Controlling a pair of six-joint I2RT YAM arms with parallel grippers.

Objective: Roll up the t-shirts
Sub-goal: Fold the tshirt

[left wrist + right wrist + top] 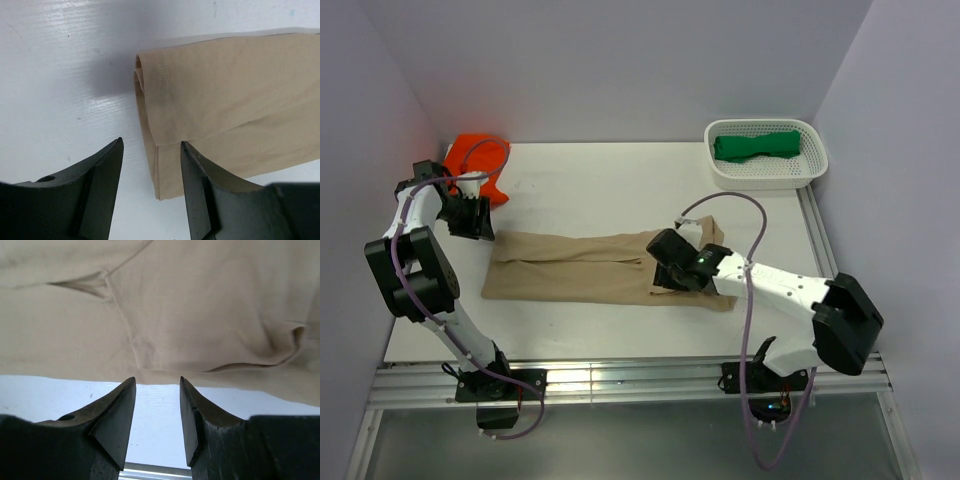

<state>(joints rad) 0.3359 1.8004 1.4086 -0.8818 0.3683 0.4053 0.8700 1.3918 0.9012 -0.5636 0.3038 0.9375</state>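
Observation:
A pair of tan trousers, folded into a long strip, lies flat across the middle of the table. My left gripper (pixel 477 222) is open and empty at the strip's left end. In the left wrist view the folded end (pixel 225 95) lies just ahead of that gripper (pixel 151 142), whose jaws stand apart over the corner. My right gripper (pixel 663 278) is open and empty over the strip's right part. In the right wrist view its tips (pixel 157 380) sit at the near edge of the trousers (pixel 190 305). An orange t-shirt (pixel 478 160) lies crumpled at the back left. A dark green t-shirt (pixel 756 146) lies in the basket.
A white perforated basket (pixel 810 168) stands at the back right corner. Grey walls close in the table on three sides. A metal rail (pixel 620 380) runs along the near edge. A purple cable loops above each arm.

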